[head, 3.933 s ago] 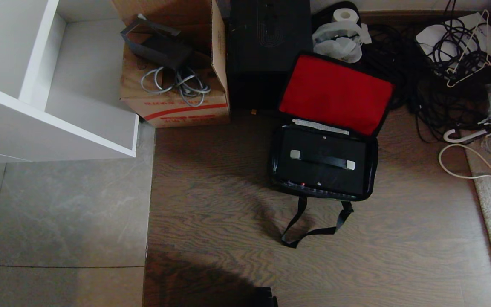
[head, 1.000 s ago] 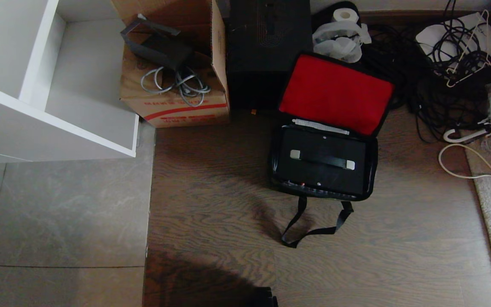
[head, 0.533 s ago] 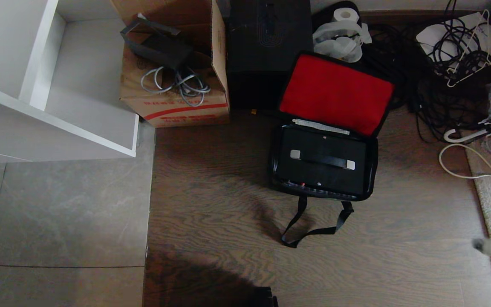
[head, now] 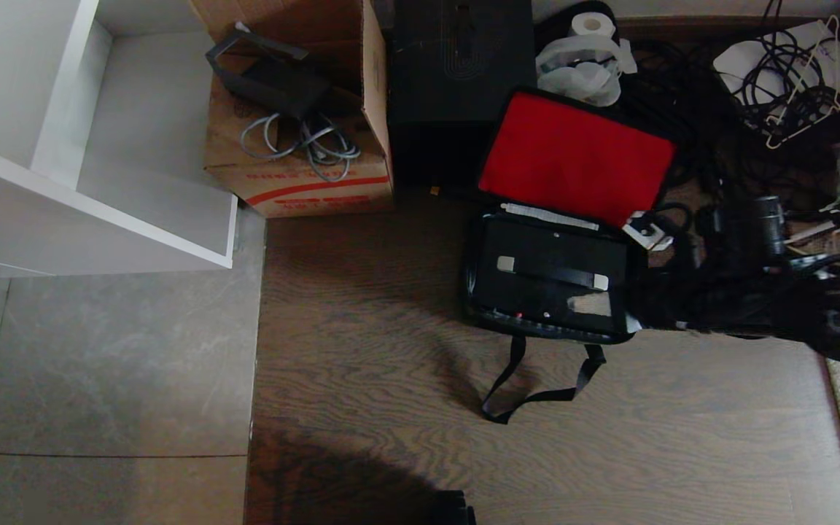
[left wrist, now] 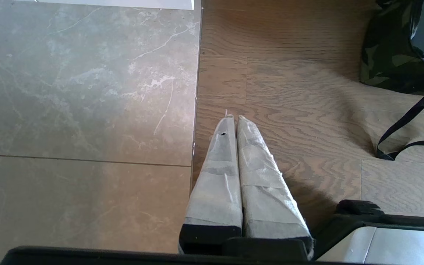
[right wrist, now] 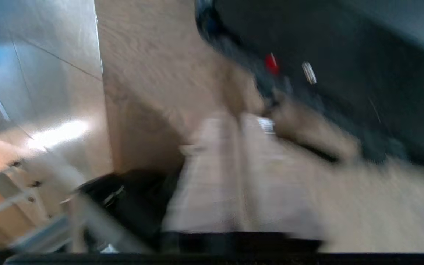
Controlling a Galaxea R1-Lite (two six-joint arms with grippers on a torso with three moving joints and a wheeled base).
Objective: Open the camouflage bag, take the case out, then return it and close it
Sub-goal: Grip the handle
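The camouflage bag [head: 635, 277] lay flap-open at 2 o'clock, the case [head: 547, 273] inside w/ handle up for grabbing. Right gripper [head: 589, 304] reached over it, jaw gap unclear; left gripper [left wrist: 234, 121] sat pinched together, parked.

Camouflage bag [head: 480, 306] on wood floor, red-lined lid open; flat black case [head: 537, 251] lying inside, handle up.

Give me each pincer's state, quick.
Left pincer: closed, holding nothing, hanging over the floor.
Right pincer: over the case in the open camouflage bag; open or closed cannot be told.
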